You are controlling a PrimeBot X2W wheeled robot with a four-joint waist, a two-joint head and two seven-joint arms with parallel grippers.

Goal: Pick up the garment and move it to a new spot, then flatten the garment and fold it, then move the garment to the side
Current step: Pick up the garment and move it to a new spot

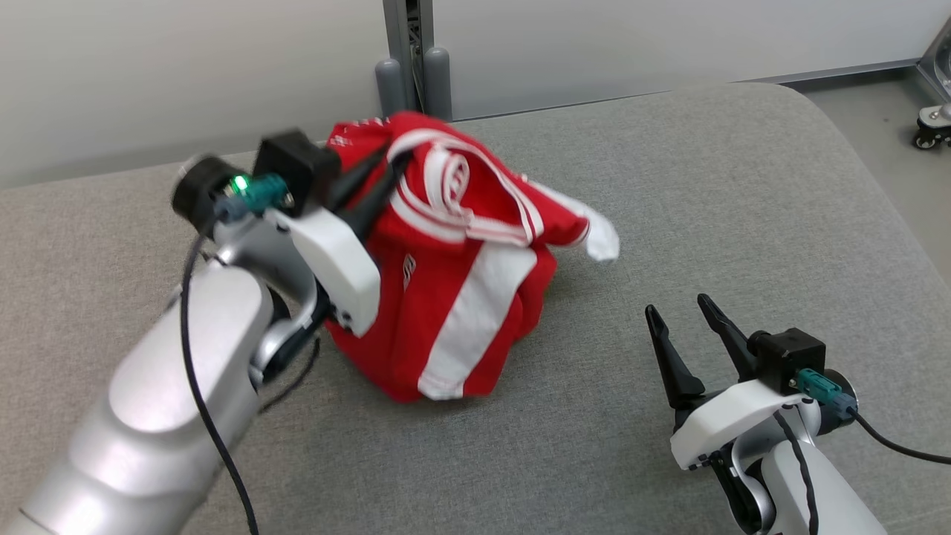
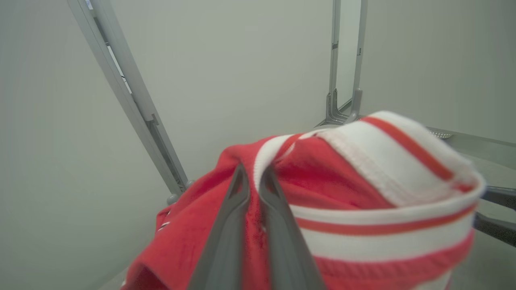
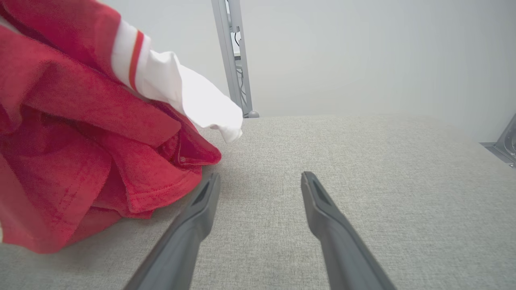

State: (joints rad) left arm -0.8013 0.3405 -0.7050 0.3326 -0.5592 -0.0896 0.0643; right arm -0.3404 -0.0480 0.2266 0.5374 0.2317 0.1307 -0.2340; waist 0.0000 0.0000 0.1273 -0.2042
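The garment [image 1: 461,275] is a red shirt with white stripes, bunched and hanging in a heap whose lower folds rest on the grey surface [image 1: 706,186]. My left gripper [image 1: 390,157] is shut on its upper part near the white-and-red collar band [image 2: 383,161], holding it raised; in the left wrist view the fingers [image 2: 225,225] pinch red cloth. My right gripper [image 1: 677,306] stands open low at the right, apart from the garment [image 3: 80,141]. In the right wrist view its fingers [image 3: 326,213] hover over bare fabric, the red hem just left of them.
The grey padded surface curves off at the right, with floor and a caster wheel [image 1: 929,134] beyond. A grey metal post [image 1: 412,52] rises at the back against a pale wall. A black cable [image 1: 208,416] runs along my left forearm.
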